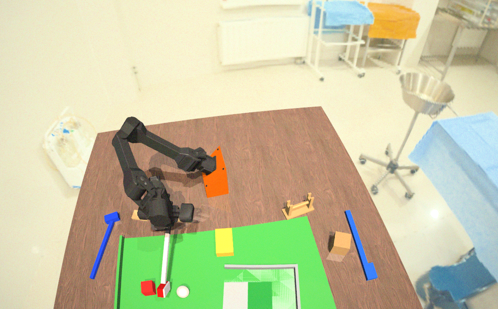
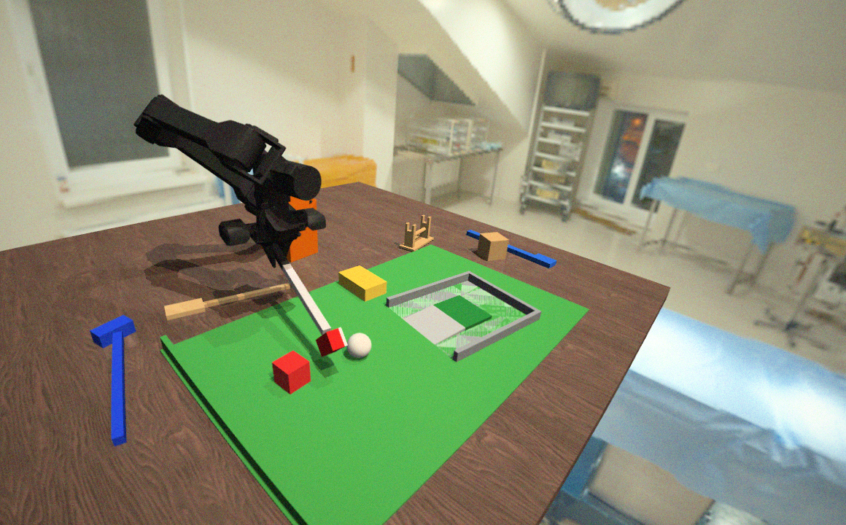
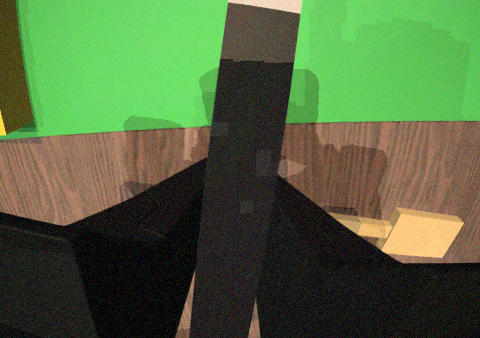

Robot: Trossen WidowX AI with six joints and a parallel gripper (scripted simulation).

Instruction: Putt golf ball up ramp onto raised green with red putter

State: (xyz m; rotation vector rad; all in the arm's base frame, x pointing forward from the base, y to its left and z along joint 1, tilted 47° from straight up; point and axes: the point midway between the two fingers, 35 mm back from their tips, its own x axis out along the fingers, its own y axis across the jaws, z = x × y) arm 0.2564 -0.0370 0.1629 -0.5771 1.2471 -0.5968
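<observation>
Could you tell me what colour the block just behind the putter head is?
Red. The cube shows best in the exterior view, sitting on the green mat behind the putter head.

We've got a black gripper [image 2: 277, 251] clamped on a putter [image 1: 164, 261] with a white shaft and a red head with a white face, sitting between a red cube [image 1: 147, 287] at its 9 o'clock and a white golf ball [image 1: 183, 291] at its 3 o'clock. All that's on a bright green mat [image 1: 266, 246] over a dark brown wood-grain table [image 1: 274, 153], with a yellow block [image 1: 223, 241] at the mat's 12 o'clock edge. The raised green [image 2: 462, 310] is dark green beside a light grey ramp [image 2: 431, 324] inside a grey border, and we also see two blue putters [image 1: 104, 243] [image 1: 359, 246], one out at 9 o'clock and one at 3 o'clock, plus a tan putter [image 2: 223, 300].
</observation>
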